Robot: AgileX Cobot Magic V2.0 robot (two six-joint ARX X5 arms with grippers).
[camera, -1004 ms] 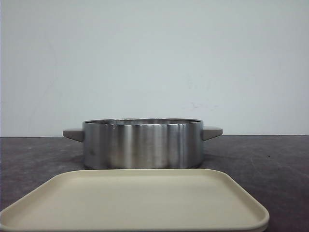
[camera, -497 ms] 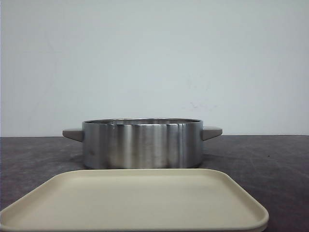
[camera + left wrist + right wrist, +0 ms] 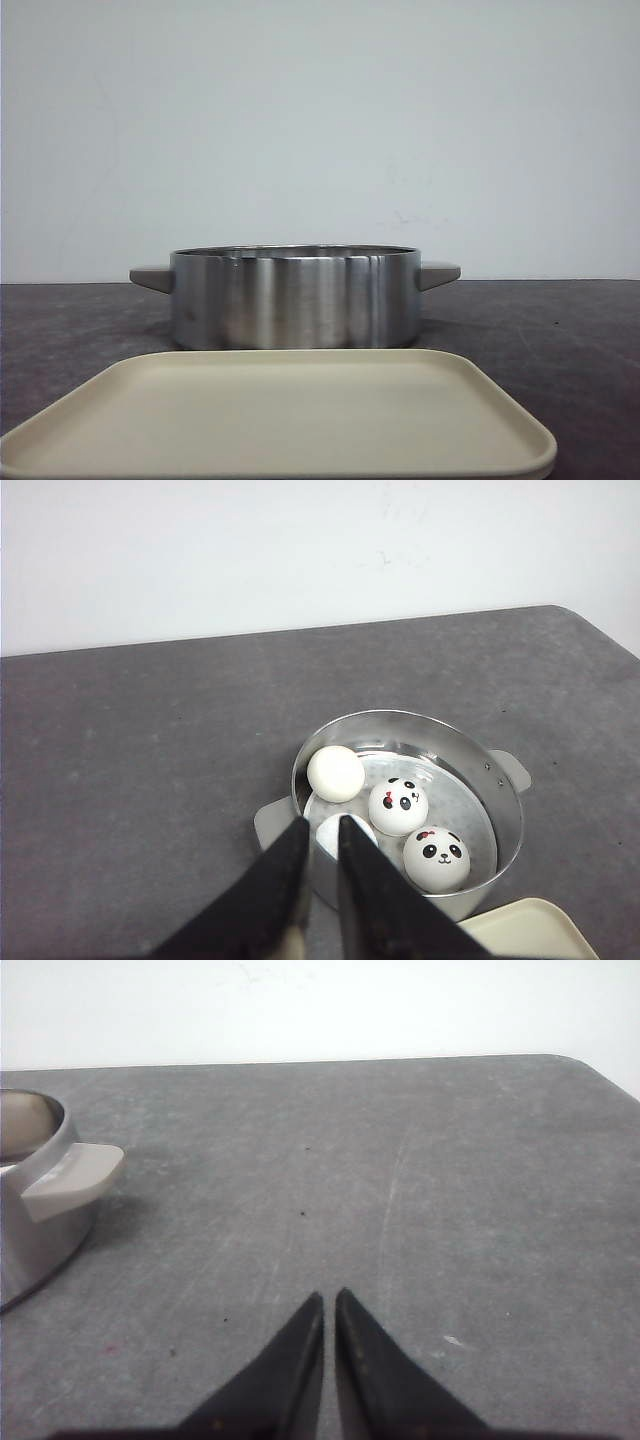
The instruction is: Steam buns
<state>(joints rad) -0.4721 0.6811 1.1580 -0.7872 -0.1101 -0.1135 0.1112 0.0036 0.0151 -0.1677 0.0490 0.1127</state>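
Nothing moved, four buns [image 3: 399, 806] in pot [image 3: 505, 825], tray [image 3: 280, 415] bare

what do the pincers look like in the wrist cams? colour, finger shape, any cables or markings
The two look the same. Left pincer: two plain black fingers, broad at the base and tapering to narrow blunt tips, with a matte finish. Right pincer: the same black wedge-shaped fingers ending in pointed tips. No cables, labels, markings or pads show in either view, and the arms themselves are out of frame.

White panda-faced buns [image 3: 399, 806], silver pot [image 3: 295, 298], beige tray [image 3: 280, 415], grey table [image 3: 400, 1180].
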